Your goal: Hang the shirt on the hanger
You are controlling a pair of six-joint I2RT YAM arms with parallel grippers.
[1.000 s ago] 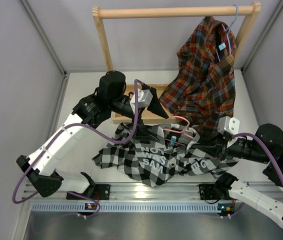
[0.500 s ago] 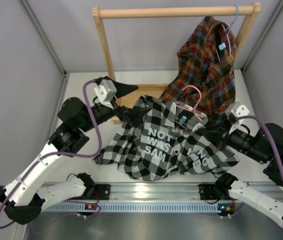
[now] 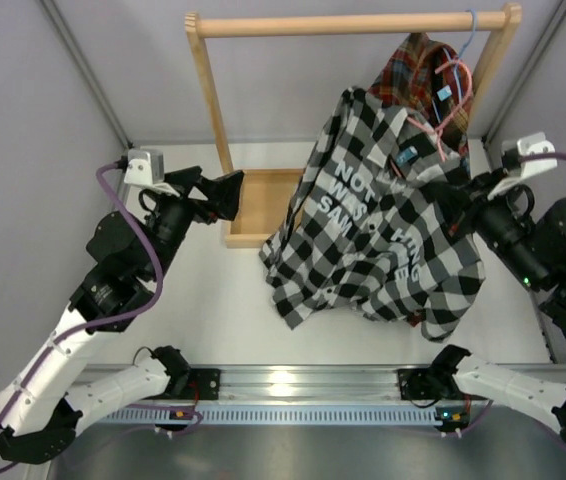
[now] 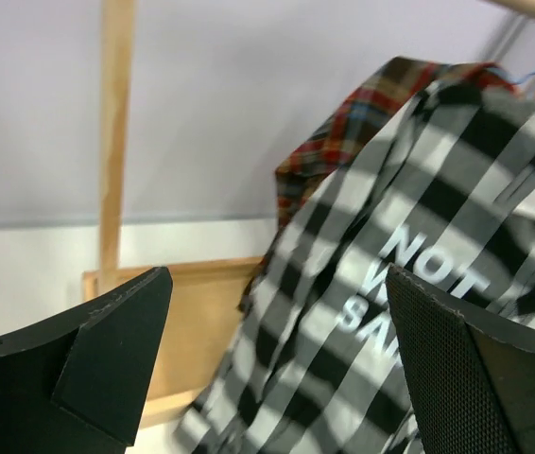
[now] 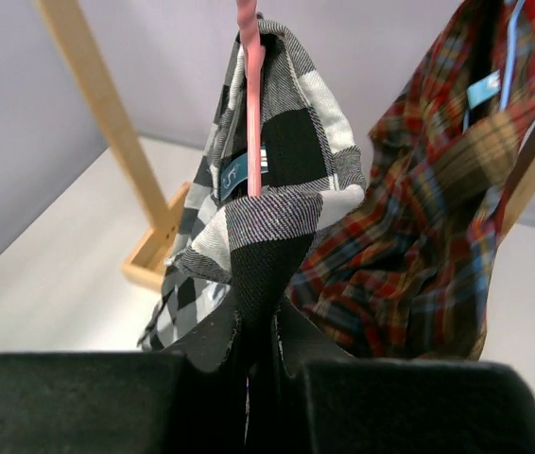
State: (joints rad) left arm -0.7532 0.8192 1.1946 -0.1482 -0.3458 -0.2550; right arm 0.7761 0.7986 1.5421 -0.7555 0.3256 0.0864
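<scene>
The black-and-white checked shirt hangs in the air on the pink hanger, whose hook rises just under the rail at the right. My right gripper is shut on a fold of the shirt below the collar, and the hanger wire runs up out of the neck. In the top view the right gripper is half buried in the cloth. My left gripper stands wide open and holds nothing, left of the shirt and apart from it; in its wrist view the right finger partly hides the lettering.
A wooden rack has its rail across the back and its base frame on the table. A red plaid shirt on a light blue hanger hangs at the rail's right end, right behind the checked shirt.
My right gripper has lifted the shirt and hanger off the table, up and right toward the rail. The left arm has drawn back to the left, open, away from the cloth.
</scene>
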